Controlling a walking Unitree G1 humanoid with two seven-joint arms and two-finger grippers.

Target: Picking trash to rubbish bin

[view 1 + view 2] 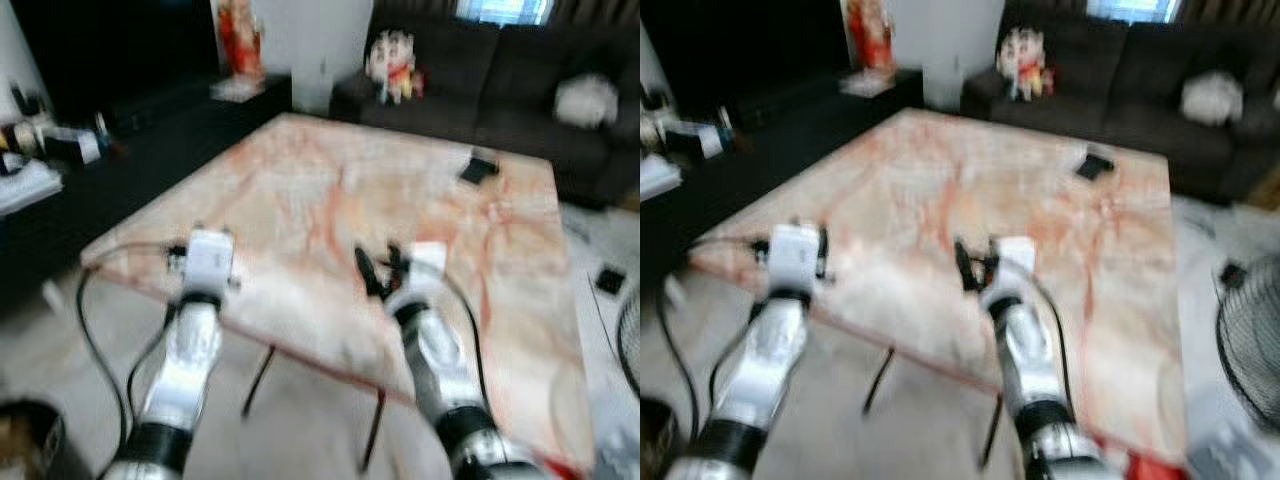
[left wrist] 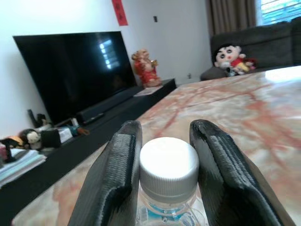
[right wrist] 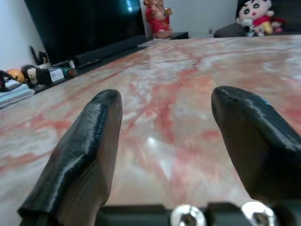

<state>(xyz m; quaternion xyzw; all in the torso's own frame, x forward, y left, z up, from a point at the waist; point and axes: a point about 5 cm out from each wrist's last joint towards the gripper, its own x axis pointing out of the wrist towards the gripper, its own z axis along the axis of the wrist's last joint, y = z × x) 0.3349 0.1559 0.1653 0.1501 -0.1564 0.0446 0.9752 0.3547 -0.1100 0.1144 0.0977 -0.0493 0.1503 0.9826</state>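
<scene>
A clear plastic bottle with a white cap [image 2: 168,162] stands between the two black fingers of my left gripper [image 2: 164,129], which is shut on its neck. This gripper is held over the near left corner of the pink marble table [image 1: 420,190]; its wrist [image 1: 208,260] shows there in the eye views. My right gripper [image 3: 164,101] is open with nothing between its fingers, low over the tabletop near the front edge [image 1: 375,268].
A small black object [image 1: 479,170] lies at the table's far right. A dark sofa [image 1: 500,70] with a plush doll [image 1: 392,65] stands behind. A TV [image 2: 70,70] is on the left. A dark round container [image 1: 25,440] sits on the floor, lower left; a fan [image 1: 1250,350] on the right.
</scene>
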